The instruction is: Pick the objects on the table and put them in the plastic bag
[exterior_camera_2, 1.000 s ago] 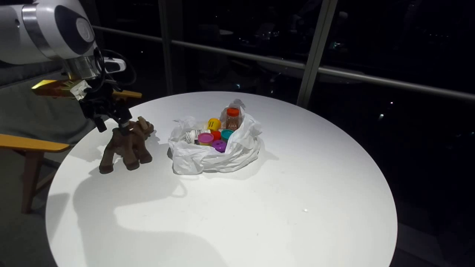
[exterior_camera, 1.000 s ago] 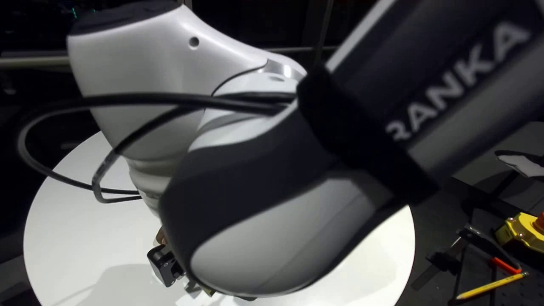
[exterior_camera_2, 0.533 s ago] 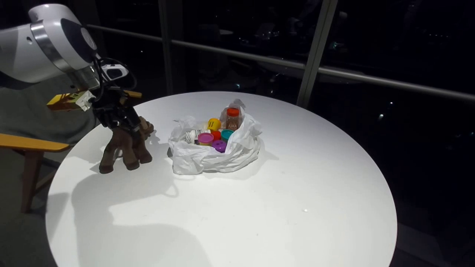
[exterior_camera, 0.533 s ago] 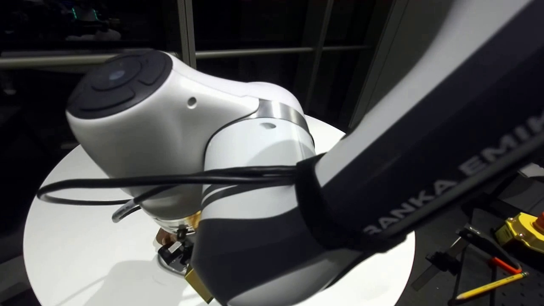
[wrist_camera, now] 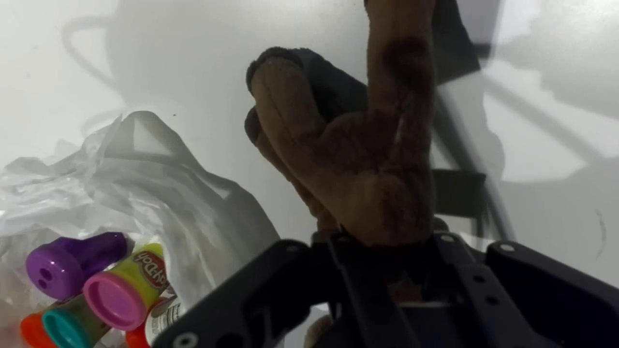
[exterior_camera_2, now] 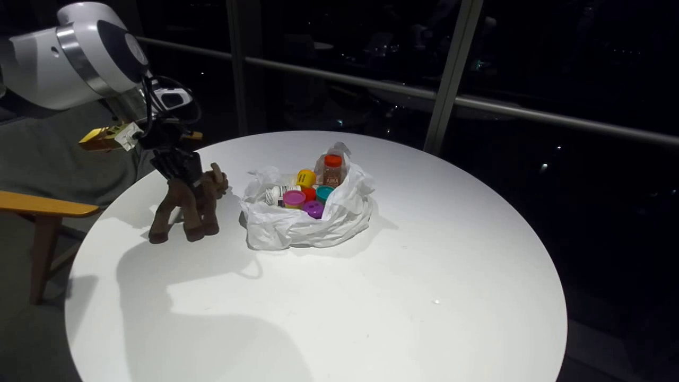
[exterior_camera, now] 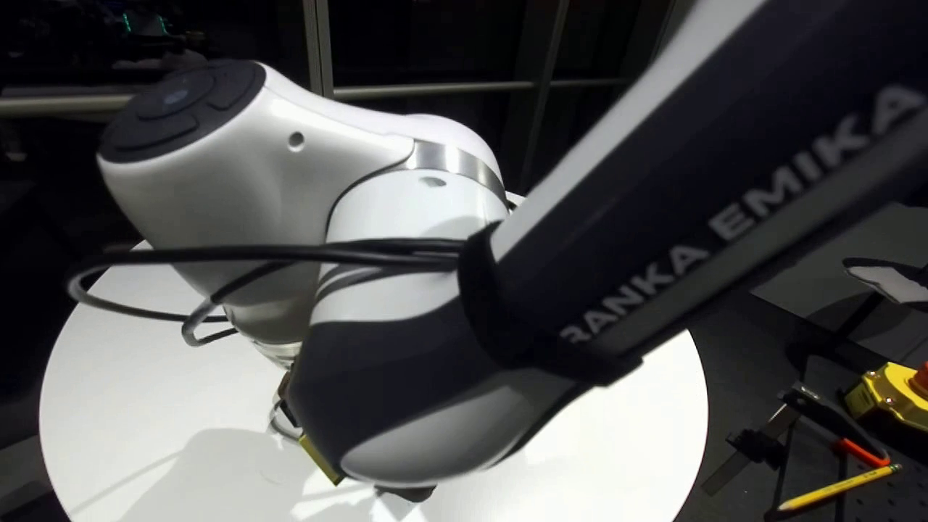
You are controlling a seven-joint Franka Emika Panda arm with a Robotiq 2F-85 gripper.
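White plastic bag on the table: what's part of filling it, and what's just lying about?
Part of the job:
crumpled white plastic bag
colourful lidded tubs, red-lidded brown jar, inside it
brown plush animal, between the fingers

Seemingly lying about:
slim yellow pencil
red-topped yellow box

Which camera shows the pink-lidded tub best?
Wrist view: the pink-lidded tub appears largest there, its lid, yellow side and Play-Doh label all showing. In an exterior view the lid and a little yellow side show, smaller; no other view shows it.
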